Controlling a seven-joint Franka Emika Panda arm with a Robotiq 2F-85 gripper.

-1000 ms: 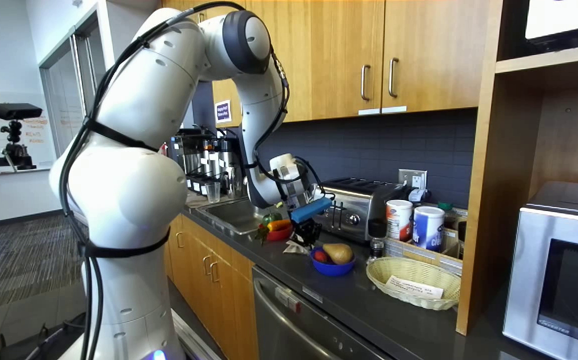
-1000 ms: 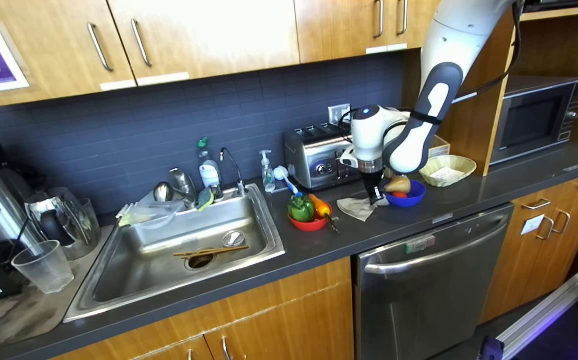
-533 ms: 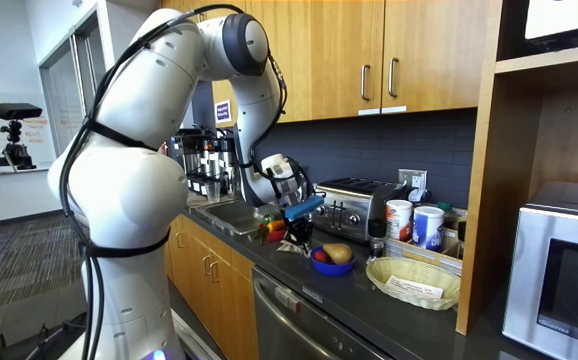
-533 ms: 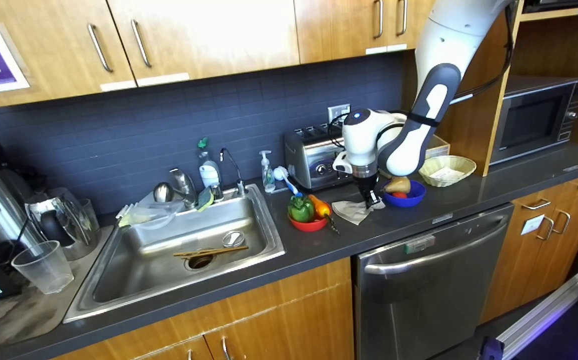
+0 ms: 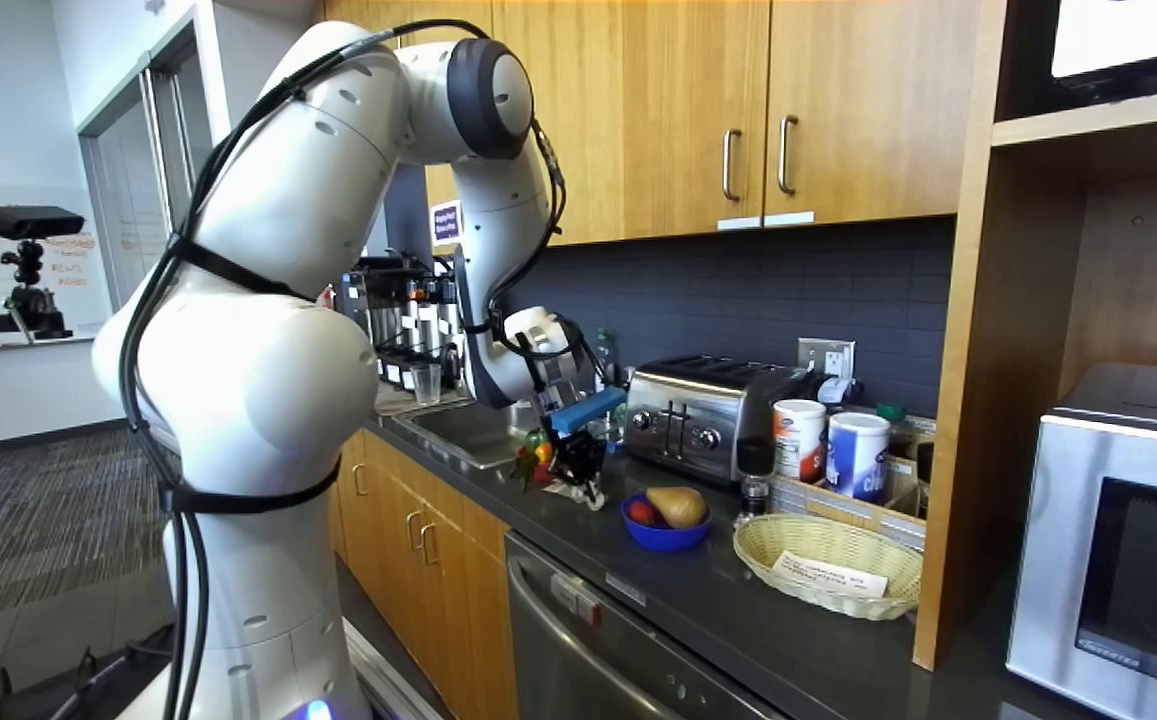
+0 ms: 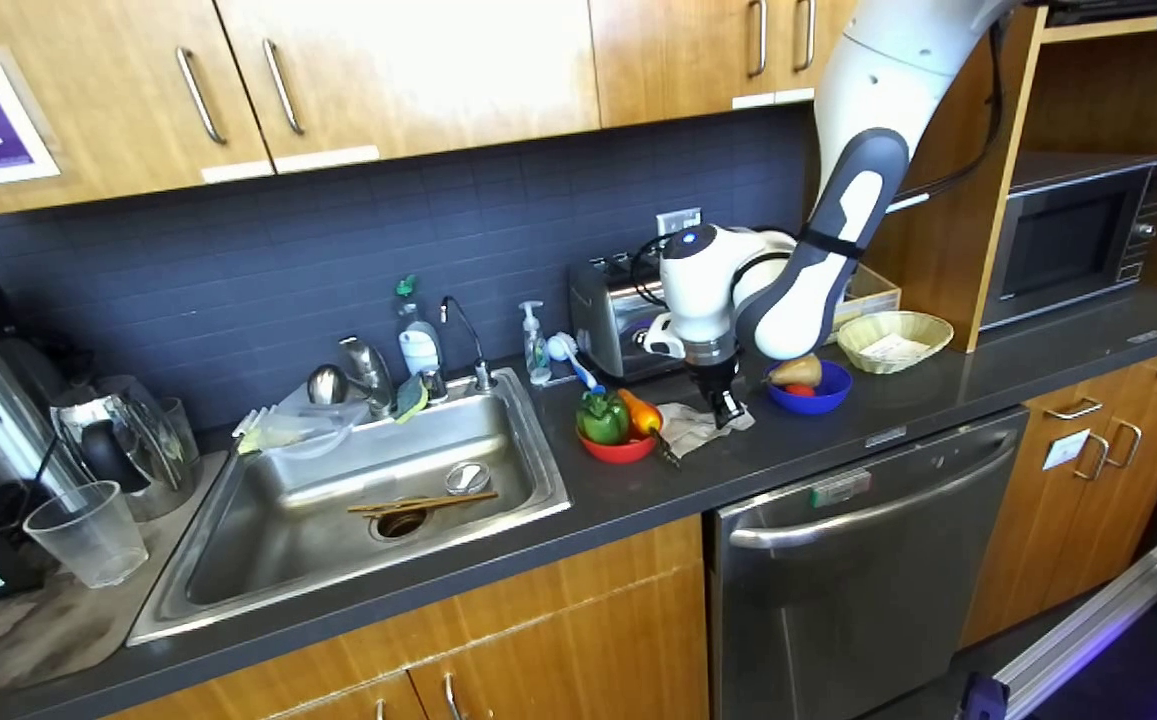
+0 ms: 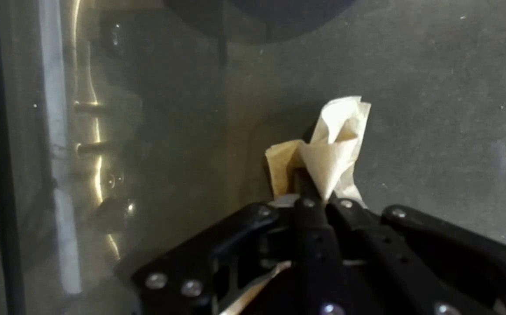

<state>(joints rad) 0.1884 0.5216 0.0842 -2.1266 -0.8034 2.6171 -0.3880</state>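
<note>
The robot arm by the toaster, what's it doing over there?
The robot arm has its gripper shut on a napkin, which is scrunched up where it's pinched. That's happening low at the counter, between the red bowl and the blue bowl, nearer the red bowl. A green pepper sits in the red bowl and a pear in the blue bowl; the gripper holds neither.

Both exterior views share the counter (image 6: 638,490); the close wrist view looks down, apparently steeply.
</note>
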